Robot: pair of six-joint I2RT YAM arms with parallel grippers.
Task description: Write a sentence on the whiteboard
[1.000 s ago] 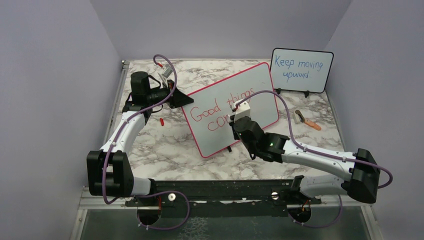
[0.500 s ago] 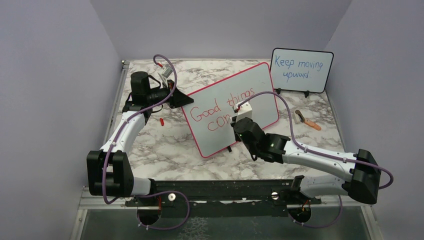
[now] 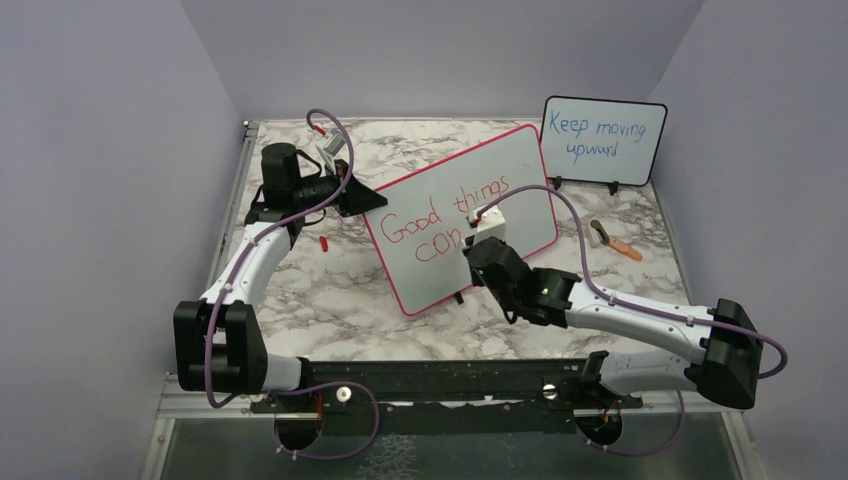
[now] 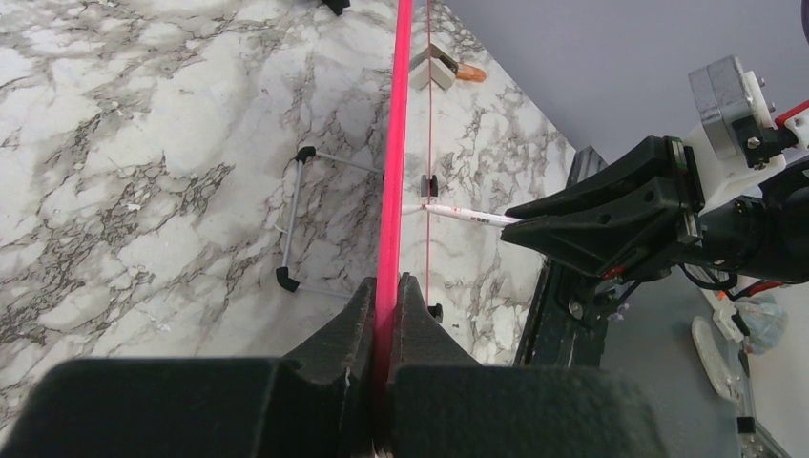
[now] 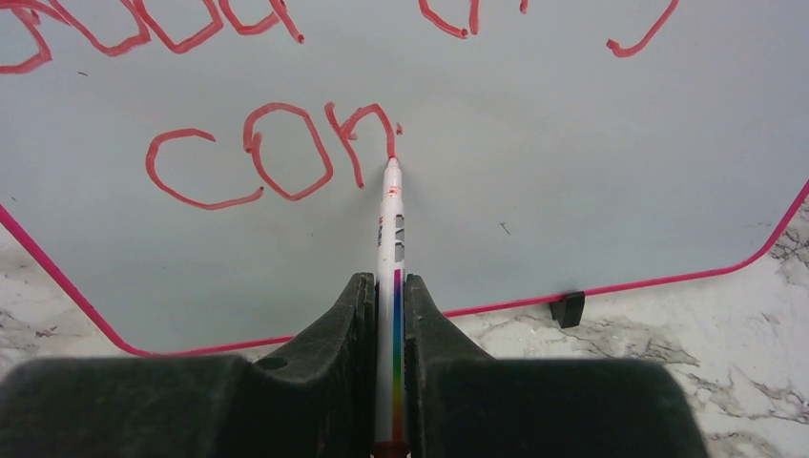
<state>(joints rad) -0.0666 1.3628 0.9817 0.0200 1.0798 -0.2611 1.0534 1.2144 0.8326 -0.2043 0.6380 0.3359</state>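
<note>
A: Quick one, how far is it getting?

B: Past halfway, I'm guessing. The whiteboard (image 3: 520, 170) is standing tilted at mid desk (image 3: 330, 290), skewed with its left end nearer. The sentence (image 3: 440, 215) is sitting on it in red. "Good things" is filling the top line, and below it only "con" is showing, the last letter looking like a half-made "m".

A: So what's remaining?

B: Finishing that "m", then "ing", if the line is heading for "coming".

A: Pincers?

B: The left pincer (image 4: 386, 286) is clamping the board's red left edge and steadying it. The right pincer (image 5: 386, 281) is gripping a marker (image 5: 391, 229), whose tip is touching the board at the end of the last stroke.

A: What else is lying around?

B: A smaller black-framed board (image 3: 603, 140) with blue writing is standing far right, right beside the big one. An orange-handled tool (image 3: 612, 240) is lying on the desk to its near side. A small red piece (image 3: 323, 242) is lying left, near the left arm, maybe a cap, too small to tell.

A: Is anything blocking?

B: Nothing is sitting on the bare board right of the letters. The right arm's purple cable is arching over the top line, only hiding text from above.
</note>
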